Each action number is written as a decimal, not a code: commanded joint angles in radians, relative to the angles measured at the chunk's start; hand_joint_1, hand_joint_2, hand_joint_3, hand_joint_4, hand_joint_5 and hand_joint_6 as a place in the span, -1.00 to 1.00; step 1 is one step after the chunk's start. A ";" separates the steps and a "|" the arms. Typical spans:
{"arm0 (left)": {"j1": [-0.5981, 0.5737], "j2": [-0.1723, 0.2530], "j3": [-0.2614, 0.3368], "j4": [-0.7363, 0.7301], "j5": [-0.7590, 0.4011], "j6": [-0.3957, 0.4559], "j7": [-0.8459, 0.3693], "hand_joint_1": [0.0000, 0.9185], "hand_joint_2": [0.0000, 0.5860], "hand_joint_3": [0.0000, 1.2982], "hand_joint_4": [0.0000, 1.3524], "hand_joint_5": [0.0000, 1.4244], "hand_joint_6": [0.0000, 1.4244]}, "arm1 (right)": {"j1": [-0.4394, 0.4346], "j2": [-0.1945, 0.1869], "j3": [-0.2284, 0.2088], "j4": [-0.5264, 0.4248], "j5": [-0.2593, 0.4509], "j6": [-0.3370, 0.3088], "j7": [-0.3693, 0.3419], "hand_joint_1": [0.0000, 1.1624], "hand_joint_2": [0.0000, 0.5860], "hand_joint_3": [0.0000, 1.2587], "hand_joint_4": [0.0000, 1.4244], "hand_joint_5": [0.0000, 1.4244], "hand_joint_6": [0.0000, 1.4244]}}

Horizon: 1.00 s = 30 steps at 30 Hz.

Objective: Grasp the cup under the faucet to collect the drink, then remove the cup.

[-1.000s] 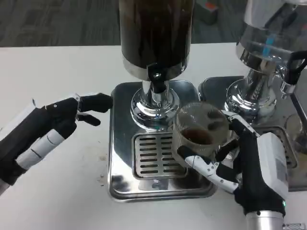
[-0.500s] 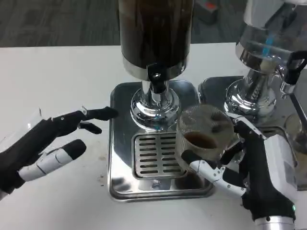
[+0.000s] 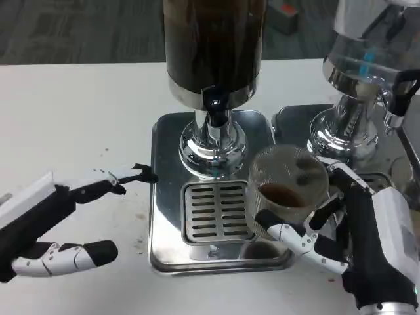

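A clear ribbed cup (image 3: 287, 192) with a little dark drink in its bottom is gripped by my right hand (image 3: 357, 239), fingers wrapped round its lower wall. It hangs over the right edge of the steel drip tray (image 3: 164, 197), to the right of the black faucet (image 3: 213, 104) of the dark drink dispenser (image 3: 213, 46). My left hand (image 3: 56, 220) hovers open above the white table left of the tray, fingers spread and pointing right, one fingertip near the tray's left rim.
A second dispenser (image 3: 364, 72) with a clear tank and chrome base stands at the right on its own tray (image 3: 289, 118), close behind the cup. The slotted grate (image 3: 213, 211) lies in the tray's middle. White tabletop (image 3: 79, 111) spreads to the left.
My right hand has carried the cup a little to the right and toward me, away from the faucet. My left hand has drawn back left and down, its fingers spreading.
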<state>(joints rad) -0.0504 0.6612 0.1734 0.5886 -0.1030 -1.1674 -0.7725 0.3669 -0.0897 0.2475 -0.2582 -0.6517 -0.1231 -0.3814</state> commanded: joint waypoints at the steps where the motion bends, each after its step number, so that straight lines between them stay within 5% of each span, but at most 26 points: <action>1: 0.007 0.051 -0.015 0.028 0.043 -0.071 0.036 -1.00 -0.57 -0.70 -0.92 -0.90 -0.61 | 0.005 0.001 -0.013 -0.054 0.005 -0.011 0.009 0.15 -0.31 -0.13 -0.01 0.31 0.83; 17: 0.034 0.158 -0.107 0.073 0.101 -0.237 0.108 -1.00 -0.58 -0.78 -1.00 -1.00 -0.69 | 0.049 -0.009 -0.030 -0.100 0.002 -0.022 0.035 0.20 -0.30 -0.13 -0.01 0.33 0.83; 30: 0.029 0.188 -0.153 0.094 0.123 -0.312 0.179 -1.00 -0.57 -0.85 -1.00 -1.00 -0.73 | 0.113 -0.026 -0.045 -0.158 0.005 -0.035 0.051 0.21 -0.29 -0.13 -0.01 0.33 0.83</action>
<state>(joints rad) -0.0267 0.8275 0.0348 0.6786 0.0075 -1.4572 -0.6182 0.4738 -0.1123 0.2087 -0.3736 -0.6519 -0.1240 -0.3254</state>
